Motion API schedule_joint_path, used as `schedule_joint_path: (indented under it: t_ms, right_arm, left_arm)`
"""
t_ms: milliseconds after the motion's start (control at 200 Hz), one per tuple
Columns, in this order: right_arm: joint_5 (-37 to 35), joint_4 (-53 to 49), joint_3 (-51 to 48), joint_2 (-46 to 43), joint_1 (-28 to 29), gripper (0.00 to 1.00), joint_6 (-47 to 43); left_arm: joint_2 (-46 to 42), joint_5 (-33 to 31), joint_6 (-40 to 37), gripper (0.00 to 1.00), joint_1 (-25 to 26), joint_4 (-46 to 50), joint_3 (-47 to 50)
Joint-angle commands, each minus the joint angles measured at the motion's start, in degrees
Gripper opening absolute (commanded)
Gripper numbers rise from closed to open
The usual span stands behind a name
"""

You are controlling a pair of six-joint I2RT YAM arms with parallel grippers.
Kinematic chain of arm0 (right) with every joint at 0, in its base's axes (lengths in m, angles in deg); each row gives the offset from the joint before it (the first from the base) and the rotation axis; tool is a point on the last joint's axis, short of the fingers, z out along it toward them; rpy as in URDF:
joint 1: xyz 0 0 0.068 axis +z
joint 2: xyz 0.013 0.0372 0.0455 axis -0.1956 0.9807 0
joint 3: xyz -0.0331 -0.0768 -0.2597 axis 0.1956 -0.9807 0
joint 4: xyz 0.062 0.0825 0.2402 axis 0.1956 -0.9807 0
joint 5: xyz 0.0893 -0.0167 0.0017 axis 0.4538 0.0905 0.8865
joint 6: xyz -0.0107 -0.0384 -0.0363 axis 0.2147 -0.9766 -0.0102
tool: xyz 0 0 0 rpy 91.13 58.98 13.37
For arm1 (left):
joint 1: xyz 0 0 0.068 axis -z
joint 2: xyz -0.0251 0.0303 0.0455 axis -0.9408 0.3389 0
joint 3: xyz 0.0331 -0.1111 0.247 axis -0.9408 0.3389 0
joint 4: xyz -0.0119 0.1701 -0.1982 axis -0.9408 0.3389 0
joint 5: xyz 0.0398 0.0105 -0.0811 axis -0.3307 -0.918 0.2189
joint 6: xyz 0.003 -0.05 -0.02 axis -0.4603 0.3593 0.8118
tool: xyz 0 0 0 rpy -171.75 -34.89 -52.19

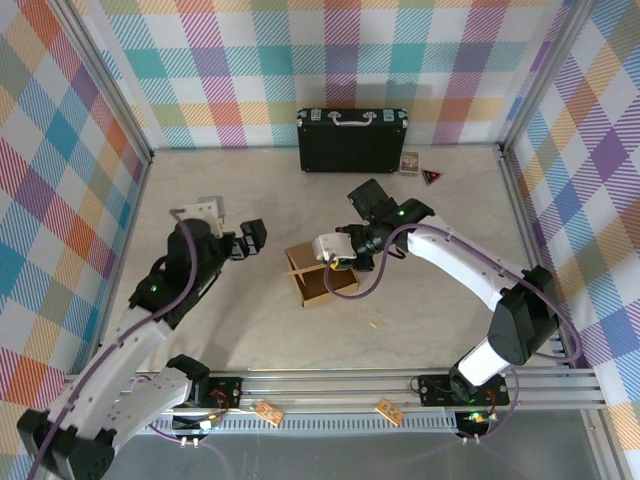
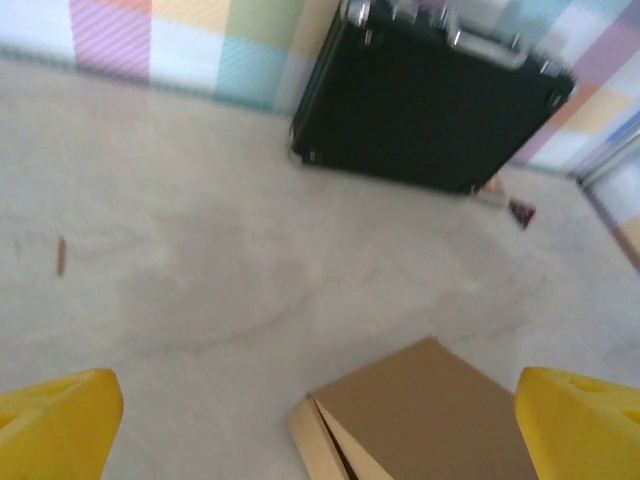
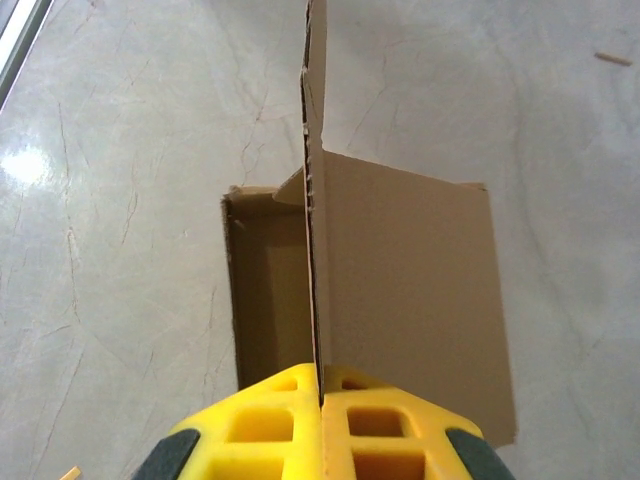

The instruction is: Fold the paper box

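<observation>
Top external: the case (image 1: 351,140) stood against the back wall with a card (image 1: 409,163) just beside it, both well apart from the box (image 1: 320,275) in the middle of the table (image 1: 200,330). The left gripper (image 1: 250,238) hung just left of the box, jaws spread wide, grasping nothing. The right gripper (image 1: 334,262) reached over the box's far side, clenched on a flap. From the right wrist we saw that flap (image 3: 313,200) upright and edge-on, running straight away from the fingers (image 3: 270,435). The box lay mouth up, slightly skewed to the table's edges.
</observation>
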Motion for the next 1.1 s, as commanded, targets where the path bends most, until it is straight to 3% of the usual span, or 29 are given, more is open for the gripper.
schedule_joint_path:
  t_ms: [0,210,515,730,1095]
  right_arm:
    - [0.0,-2.6,-0.9,2.2,0.7,0.00,-0.9]
    - [-1.7,-0.1,-3.7,3.5,1.8,0.00,-0.4]
    - [-3.7,7.4,-11.1,4.5,4.8,0.00,0.9]
    - [-5.5,9.6,-13.2,4.9,6.0,0.03,1.3]
    - [-6.8,12.0,-15.1,4.3,6.6,0.04,1.4]
  left_arm:
    - [6.4,6.7,3.5,1.00,-0.4,7.5,-0.7]
    - [13.5,8.6,4.0,0.99,-0.4,2.9,1.0]
    - [21.1,14.0,5.5,0.89,0.3,-3.3,4.4]
    - [25.7,15.7,5.7,0.81,3.7,-6.4,6.1]
    - [30.6,11.8,5.2,0.73,6.4,-4.7,4.7]
